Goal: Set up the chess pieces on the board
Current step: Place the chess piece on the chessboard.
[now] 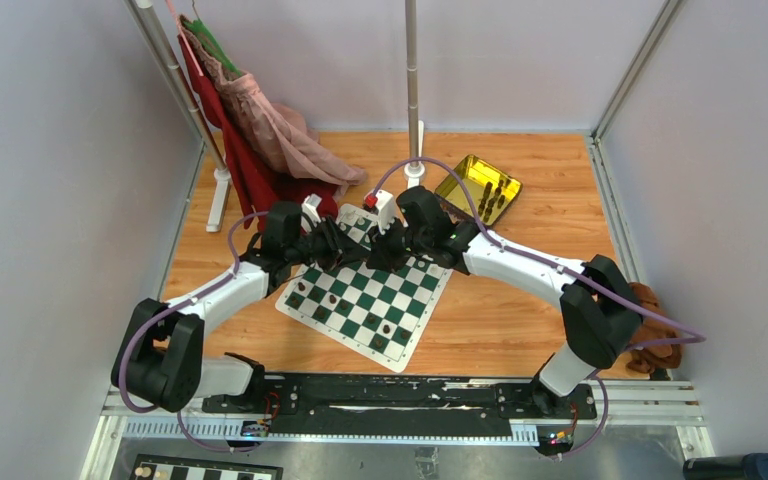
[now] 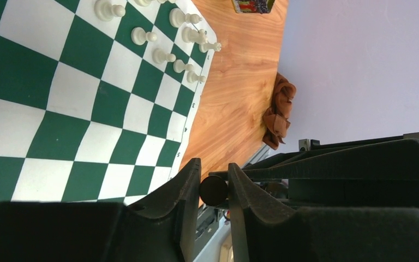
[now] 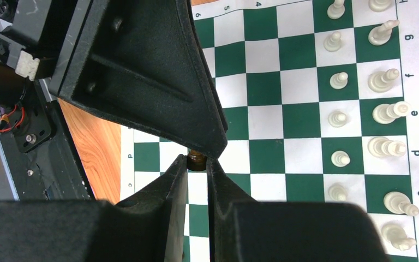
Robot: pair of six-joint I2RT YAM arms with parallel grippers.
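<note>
Handover: left tool (image 2: 214, 166) and right tool (image 3: 197, 161) both clamp one dark chess piece (image 2: 214, 190), light, rigid, slick, so we pinch its stem.

Board (image 1: 406, 300): flat green-white checked mat, white border, lies askew mid-table. Cream pieces (image 3: 384, 112) stand upright in two rows along its far edge. A few dark pieces (image 1: 388, 328) are scattered on near squares. One brown piece (image 3: 196, 159) is pinched at my right pincer (image 3: 197, 167) tips, above the board.
</note>
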